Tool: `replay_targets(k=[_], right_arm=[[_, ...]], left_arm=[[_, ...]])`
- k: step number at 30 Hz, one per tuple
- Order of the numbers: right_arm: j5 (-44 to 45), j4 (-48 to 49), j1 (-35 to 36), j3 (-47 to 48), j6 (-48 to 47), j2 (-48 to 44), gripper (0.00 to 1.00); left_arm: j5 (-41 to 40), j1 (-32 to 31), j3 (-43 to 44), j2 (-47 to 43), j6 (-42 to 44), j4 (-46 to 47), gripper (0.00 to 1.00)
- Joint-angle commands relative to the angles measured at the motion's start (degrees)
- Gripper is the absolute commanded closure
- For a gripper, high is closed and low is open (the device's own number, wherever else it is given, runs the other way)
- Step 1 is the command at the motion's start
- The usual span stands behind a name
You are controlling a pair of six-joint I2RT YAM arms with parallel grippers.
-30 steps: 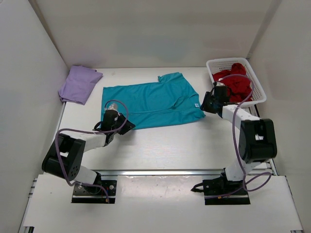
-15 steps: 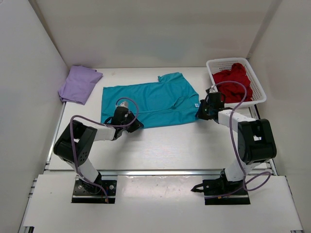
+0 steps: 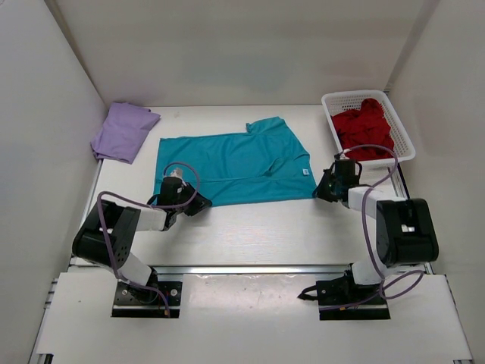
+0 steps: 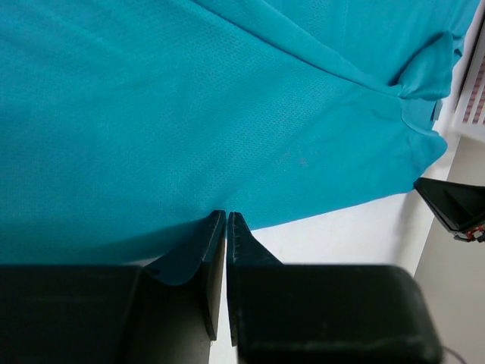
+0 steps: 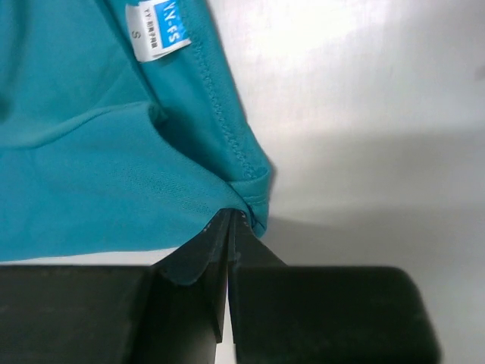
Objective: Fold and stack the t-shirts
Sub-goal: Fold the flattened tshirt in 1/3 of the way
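Left of the teal t-shirt (image 3: 235, 155) and slightly apart from it, the lavender t-shirt (image 3: 123, 130) lies folded. The teal t-shirt itself is spread flat on the table (image 3: 250, 227). On its near edge, about a third of the way in from the left corner, the left gripper (image 4: 226, 216) is pinched together on the hem. At its near right corner the right gripper (image 5: 229, 216) is clamped on the very tip of the stitched hem, a thin hold that could slip. The fold should go best if both held points rise together and level, with the near hem kept taut between them. They can then be carried over to the far edge and lowered without dragging. Right of the teal t-shirt, the dark red t-shirt (image 3: 364, 129) waits in the basket (image 3: 402, 130).
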Motion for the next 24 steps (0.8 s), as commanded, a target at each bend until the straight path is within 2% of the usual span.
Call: replay_targets(k=[1,4,7,9,12,14,15,17,24], right_arm=[[1.0,-4.5,0.9,-5.9,1.1,-4.3,1.00],[2.6,-6.6,1.6,-8.7,1.1,-11.9,1.00],[4.5,-9.3,2.5,-6.9,0.6,-19.1,0.86],[3.7,-11.0,4.5,-2.5,-0.1,-19.5,0.79],[4.5,-11.1,10.7,3.6,-1.8,-15.6,0.75],[0.7,-7.8,13.2,5.4,-2.2,-11.6,0.80],[-2.0,-6.0,13.6,6.9,-2.1,-8.6,0.90],[-3.5,-4.1,15.4,8.9,-1.5,-4.0,1.00],[-5.0,-2.6,19.0,16.3,-1.9,8.4,1.00]], left_arm=[[0.6,-2.4,-3.3,-3.7,1.0,-4.5,0.82],[1.3,-4.0,-4.8,-6.6,1.1,-6.7,0.82],[1.3,-3.4,-6.8,-12.0,0.5,-6.7,0.81],[1.1,-3.1,-5.9,-14.9,0.9,-8.5,0.79],[-1.1,-3.6,-4.2,-18.8,3.1,-11.6,0.76],[-2.1,-3.5,-3.4,-20.3,4.2,-12.1,0.75],[-1.4,-3.1,-3.2,-20.9,4.3,-12.3,0.75],[-0.3,-1.9,-3.0,-20.8,4.9,-12.4,0.75],[3.2,1.7,-4.2,-20.7,4.3,-10.4,0.75]])
